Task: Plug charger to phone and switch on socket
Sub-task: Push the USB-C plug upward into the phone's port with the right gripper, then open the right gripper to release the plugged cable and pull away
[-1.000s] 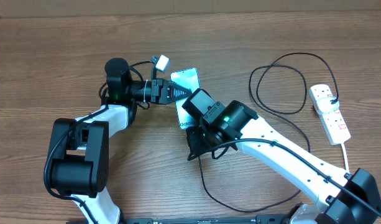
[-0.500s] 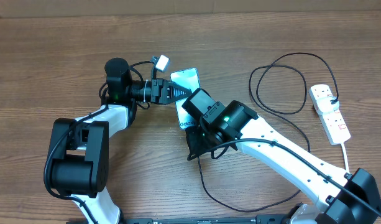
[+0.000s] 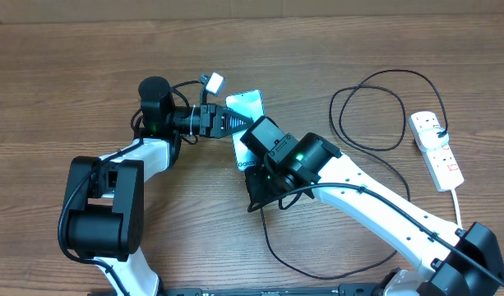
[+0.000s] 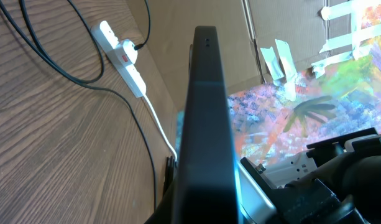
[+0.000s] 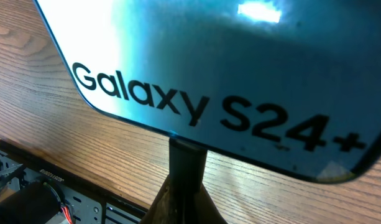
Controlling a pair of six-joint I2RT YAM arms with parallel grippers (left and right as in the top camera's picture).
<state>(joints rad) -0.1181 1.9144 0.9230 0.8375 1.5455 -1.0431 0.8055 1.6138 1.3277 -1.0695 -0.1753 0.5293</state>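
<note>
Nothing has shifted since the earlier overhead frames - both arms, the cable and the power strip sit where they were. We judge the step in hand to be mating the charger with the phone. The left gripper is clamped on the phone's side and holds it tilted above the table near its middle. The right gripper is closed around the plug tip, which meets the phone's lower edge just under the "Galaxy S24+" lettering. Whether the tip is fully seated we cannot tell.

Next the right gripper opens and lets go of the plug while the left arm braces. After that the right arm must reach the socket, well apart at the right edge, for its switch.

The phone is slim, with a glossy blue-green screen and dark rim - seen edge-on from the left wrist.
</note>
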